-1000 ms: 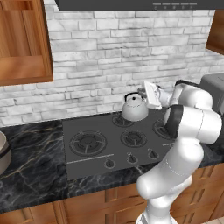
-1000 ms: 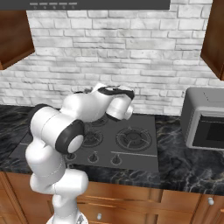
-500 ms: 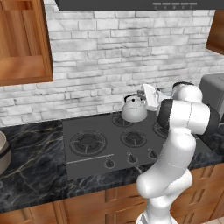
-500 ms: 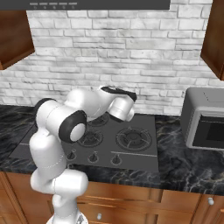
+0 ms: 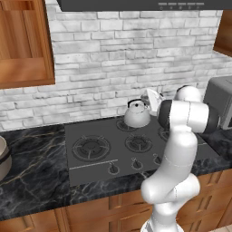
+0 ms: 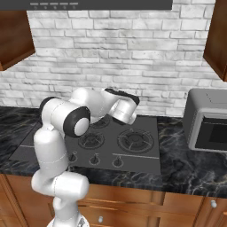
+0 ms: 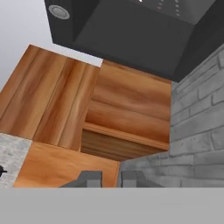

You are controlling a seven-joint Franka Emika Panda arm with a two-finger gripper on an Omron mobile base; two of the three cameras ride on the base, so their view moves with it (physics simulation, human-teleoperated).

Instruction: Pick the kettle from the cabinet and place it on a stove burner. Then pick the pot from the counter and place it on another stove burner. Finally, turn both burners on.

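Observation:
The small silvery kettle [image 5: 137, 114] stands upright on a rear burner of the dark cooktop [image 5: 90, 170]. My gripper [image 5: 150, 95] hovers just right of its black handle, tilted up and away from it. In the hand view the gripper [image 7: 109, 178] is partly open with nothing between its fingertips [image 7: 89, 178], and it faces the wooden cabinet [image 7: 127, 109] and the hood. The beige pot [image 5: 2, 158] sits on the black marble counter [image 5: 31, 176] at the far left, cut off by the frame edge. Two front burners [image 5: 92, 147] [image 5: 138, 142] are bare.
A grey toaster oven [image 6: 206, 122] stands on the counter to the right of the cooktop [image 6: 142, 164]. A row of small knobs [image 6: 95, 159] lines the cooktop's front edge. The wall cabinet [image 5: 22, 41] hangs at the upper left and a dark range hood [image 5: 136, 4] hangs above the stove.
The arm's elbow has swung round and folded in closer over the cooktop. The hand has drifted slightly left beside the kettle. The kettle has shifted slightly left and forward on its burner.

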